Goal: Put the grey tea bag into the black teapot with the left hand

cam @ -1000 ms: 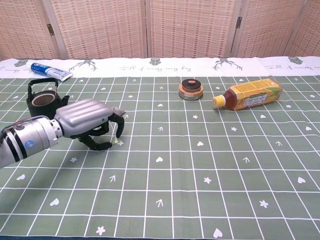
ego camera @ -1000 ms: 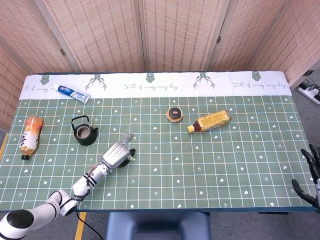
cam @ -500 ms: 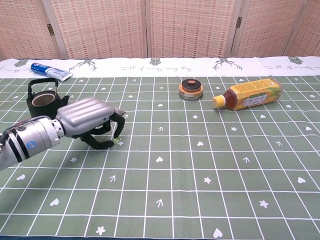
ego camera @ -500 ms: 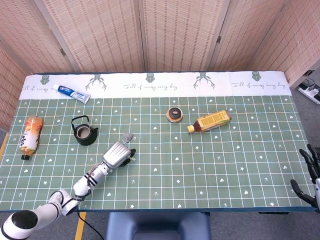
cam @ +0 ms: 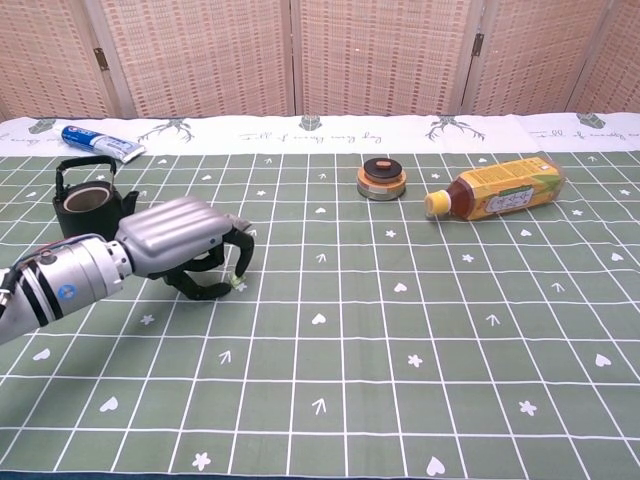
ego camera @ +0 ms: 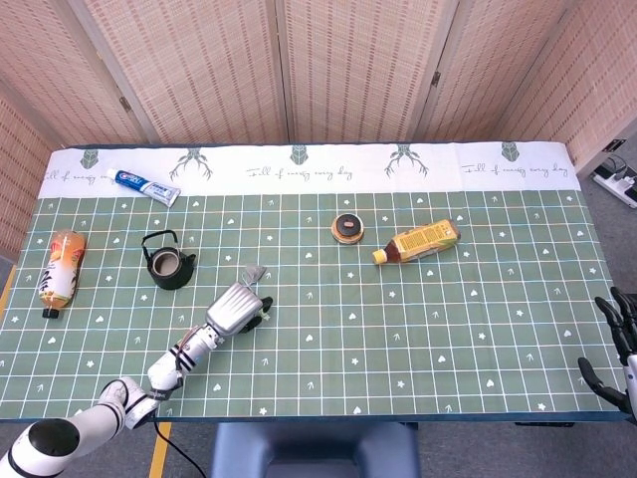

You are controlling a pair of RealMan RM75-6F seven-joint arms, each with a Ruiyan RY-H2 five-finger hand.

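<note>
Green checked cloth covers the table (ego camera: 418, 329). Near its middle-left, the left hand (cam: 185, 238) lies palm down, fingers curled over the grey tea bag (ego camera: 253, 272), which pokes out at the fingertips; whether it is gripped cannot be told. Just beyond and left of that hand stands the black teapot (cam: 88, 196). Far right of the teapot, the right hand (ego camera: 619, 344) hangs at the table edge, fingers spread, holding nothing.

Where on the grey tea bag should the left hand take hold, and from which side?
Pinch the grey tea bag by its small green tag, with the hand nearly level, coming from the near left side. It lies flat on the cloth just beyond the left hand, whose curled fingers partly hide it.
</note>
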